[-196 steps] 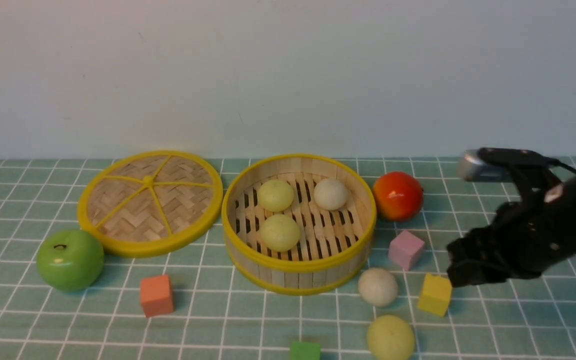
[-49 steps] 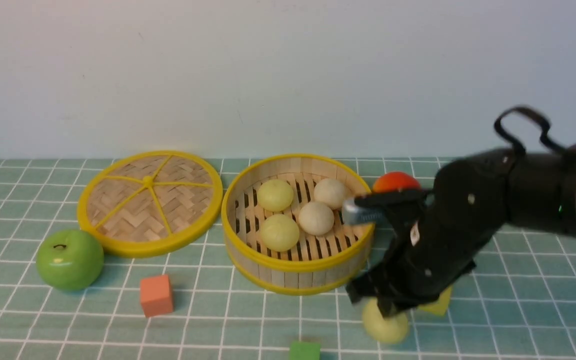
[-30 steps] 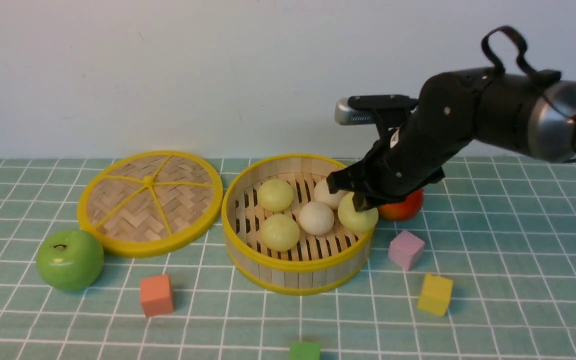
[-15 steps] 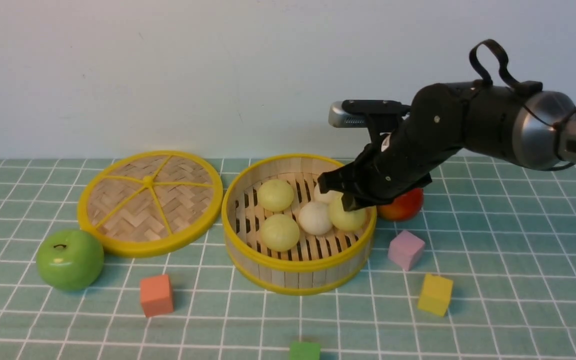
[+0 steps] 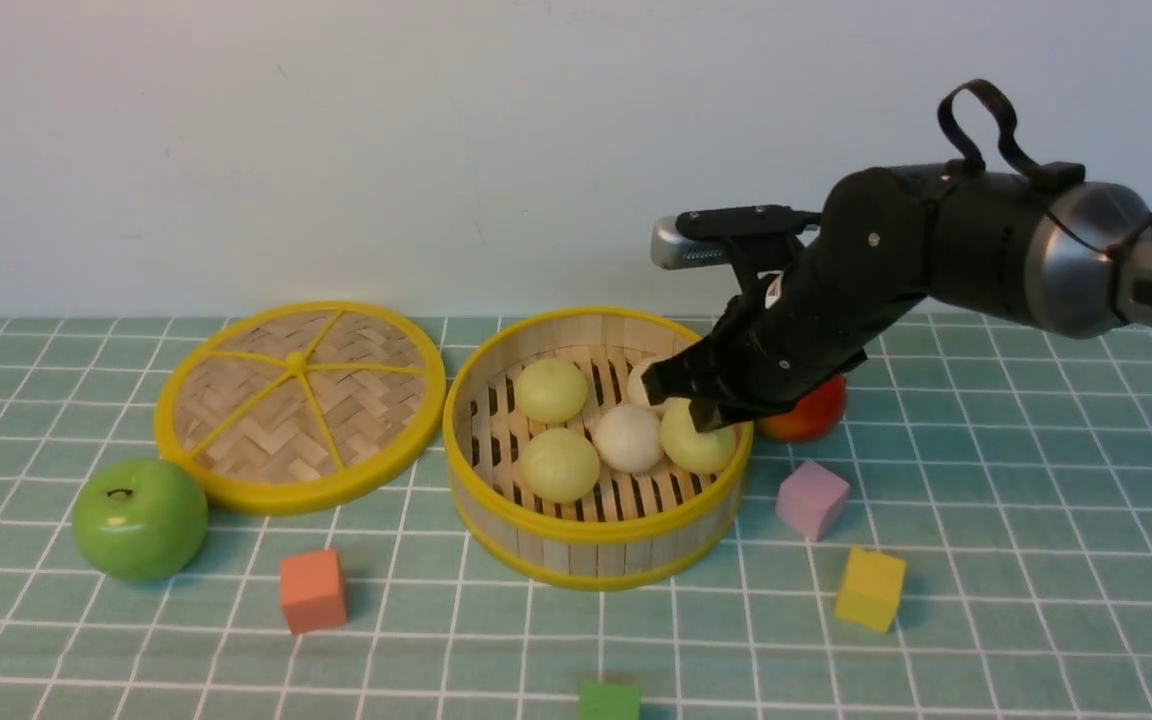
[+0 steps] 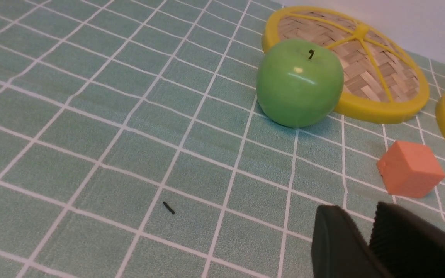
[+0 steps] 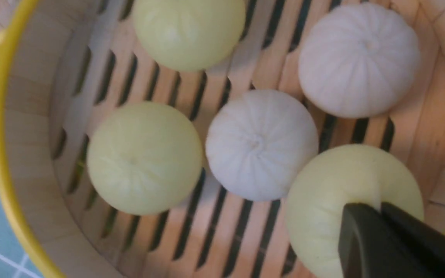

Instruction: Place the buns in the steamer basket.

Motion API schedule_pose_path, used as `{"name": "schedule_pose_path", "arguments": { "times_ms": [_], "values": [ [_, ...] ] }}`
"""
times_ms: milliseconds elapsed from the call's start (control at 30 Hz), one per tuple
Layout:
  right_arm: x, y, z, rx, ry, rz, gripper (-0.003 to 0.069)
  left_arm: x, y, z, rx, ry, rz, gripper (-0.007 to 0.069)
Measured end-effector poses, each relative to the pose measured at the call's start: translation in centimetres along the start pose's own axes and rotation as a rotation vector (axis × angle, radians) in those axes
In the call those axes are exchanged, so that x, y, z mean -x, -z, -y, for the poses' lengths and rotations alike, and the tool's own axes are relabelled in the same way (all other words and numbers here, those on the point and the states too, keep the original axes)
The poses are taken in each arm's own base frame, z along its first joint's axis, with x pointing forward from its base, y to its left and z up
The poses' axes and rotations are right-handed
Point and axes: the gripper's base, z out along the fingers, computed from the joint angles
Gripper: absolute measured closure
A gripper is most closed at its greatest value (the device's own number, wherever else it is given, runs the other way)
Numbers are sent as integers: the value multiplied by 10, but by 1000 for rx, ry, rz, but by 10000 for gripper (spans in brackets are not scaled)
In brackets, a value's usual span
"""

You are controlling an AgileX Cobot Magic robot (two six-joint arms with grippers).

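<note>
Surface: green tablecloth with a white grid [image 5: 986,500], against a pale wall.
Steamer basket: round bamboo tray with upright slat walls, slatted floor and yellow rims [image 5: 586,545], near the middle of the cloth, towards the far edge.
Buns: all five lie inside the steamer basket. Two pale yellow-green balls sit on its left side, one farther back [image 5: 550,390] and one nearer [image 5: 558,464]. An off-white ball [image 5: 627,438] is in the centre, touching the yellow-green ball [image 5: 696,445] by the right wall. The second off-white ball [image 5: 644,381] sits at the back, mostly hidden by the gripper in the front view.
Right gripper: black [image 5: 688,392], over the basket's right side, its jaws drawn together, pinching the top of the right-hand yellow-green bun; the right wrist view shows the tips [image 7: 377,216] over that bun.
Left gripper: black, only the finger [image 6: 334,239] ends show in its wrist view, low over the cloth near the orange cube; whether the jaws are apart or together I cannot tell.
Lid: flat woven bamboo disc with yellow spokes [image 5: 300,402], just left of the basket.
Fruit: glossy green apple [image 5: 140,519] in front of the lid's left edge; shiny red-orange fruit [image 5: 811,415] just right of the basket, partly behind the arm.
Blocks: orange cube [image 5: 313,590], pink cube [image 5: 812,499], yellow cube [image 5: 870,588] and a green cube [image 5: 609,701] at the near edge.
</note>
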Motion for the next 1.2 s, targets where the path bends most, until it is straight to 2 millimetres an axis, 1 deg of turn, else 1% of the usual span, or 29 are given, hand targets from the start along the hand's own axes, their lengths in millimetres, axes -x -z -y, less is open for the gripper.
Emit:
{"name": "schedule_pose_path", "arguments": {
  "times_ms": [100,233,333,433,567,600,633,667,700,733,767,800,833,867,900,967,1000,1033,1100,1167,1200],
  "values": [
    [-1,0,1,-7,8,-7,652,0,0,0,0,0,0,461],
    [-2,-5,2,-9,7,-18,643,0,0,0,0,0,0,461],
    [-3,-8,2,-10,-6,-23,613,0,0,0,0,0,0,461],
    [-3,-8,2,-10,-9,-19,542,0,0,0,0,0,0,461],
    [-3,-5,2,-11,-7,-29,364,0,0,0,0,0,0,461],
    [-3,-4,2,-11,-7,-29,354,0,0,0,0,0,0,461],
    [-2,5,0,-8,-4,-25,284,0,0,0,0,0,0,461],
    [-1,17,-2,-2,-2,-30,242,0,0,0,0,0,0,461],
    [-1,20,-3,0,-3,-25,237,0,0,0,0,0,0,461],
    [-1,39,-6,10,-1,-33,207,0,0,0,0,0,0,461],
    [-1,60,-10,20,2,-37,195,0,0,0,0,0,0,461],
    [-2,63,-10,22,3,-39,195,0,0,0,0,0,0,461],
    [-5,97,-15,35,14,-39,197,0,0,0,0,0,0,461],
    [-8,116,-18,40,22,-43,210,0,0,0,0,0,0,461],
    [-12,135,-20,41,31,-54,230,0,0,0,0,0,0,461],
    [-17,153,-21,44,40,-52,257,0,0,0,0,0,0,461],
    [-27,179,-23,49,50,-41,315,0,0,0,0,0,0,461],
    [-29,185,-23,50,52,-35,332,0,0,0,0,0,0,461],
    [-51,211,-22,54,37,-29,449,0,0,0,0,0,0,461],
    [-70,221,-20,52,18,-39,533,0,0,0,0,0,0,461],
    [-83,228,-18,53,14,-34,594,0,0,0,0,0,0,461]
  ]
}}
